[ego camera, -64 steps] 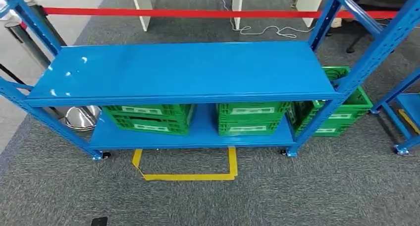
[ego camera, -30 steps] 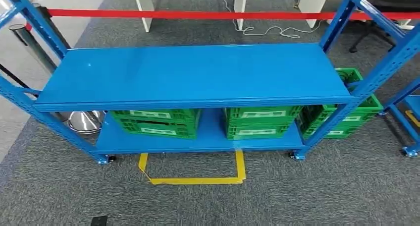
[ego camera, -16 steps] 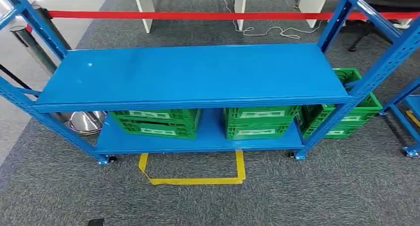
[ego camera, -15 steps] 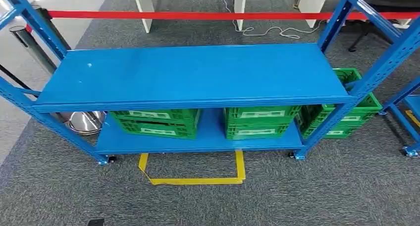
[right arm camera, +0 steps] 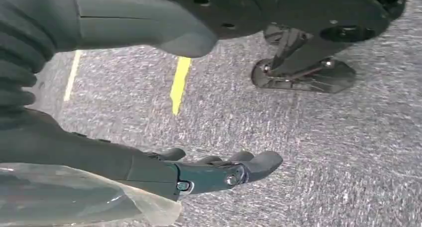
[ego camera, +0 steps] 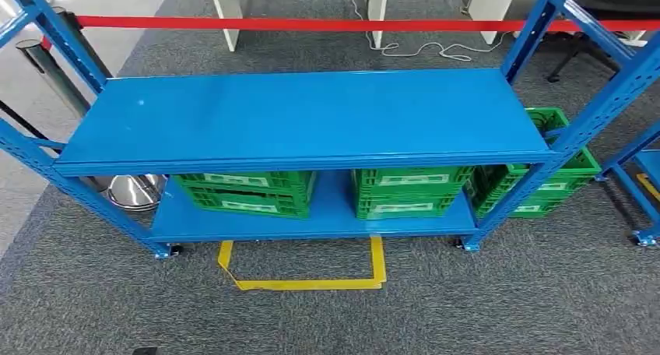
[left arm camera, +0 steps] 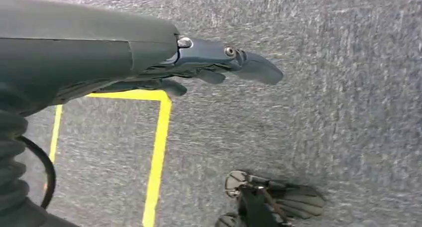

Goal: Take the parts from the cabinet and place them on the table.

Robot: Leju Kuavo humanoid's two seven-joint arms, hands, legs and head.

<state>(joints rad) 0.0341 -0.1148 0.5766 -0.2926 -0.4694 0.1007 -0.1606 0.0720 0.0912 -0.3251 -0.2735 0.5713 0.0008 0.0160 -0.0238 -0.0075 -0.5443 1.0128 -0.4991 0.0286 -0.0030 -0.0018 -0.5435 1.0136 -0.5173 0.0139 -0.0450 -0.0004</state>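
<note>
The parts themselves cannot be made out: whatever the green crates hold is hidden under the upper shelf (ego camera: 303, 114) of the blue cabinet (ego camera: 545, 28). No part is carried. The left hand (left arm camera: 199, 67) is seen hanging over the grey carpet with its fingers stretched out and nothing between them, and the right hand (right arm camera: 209, 172) is held the same way, loosely spread and holding nothing. Beyond the cabinet, white legs (ego camera: 222, 12) are seen that may belong to the desk, but its top is cut off, so what lies on it cannot be told.

How far along the task is cannot be settled. The scene fits a moment when the parts are yet to be fetched from the crates, and equally a moment when they have been set down out of sight.

Three stacks of green crates are counted. Two are set side by side on the lower shelf (ego camera: 327, 219), the left stack (ego camera: 243, 191) and the middle stack (ego camera: 408, 190). The third stack (ego camera: 545, 176) is placed past the cabinet's right post, on the floor as far as can be judged. Two shelves are counted, one yellow tape square (ego camera: 307, 283) on the carpet before the cabinet, one red barrier belt (ego camera: 311, 22) behind it, and one steel post base (ego camera: 136, 190) at its left end.
</note>
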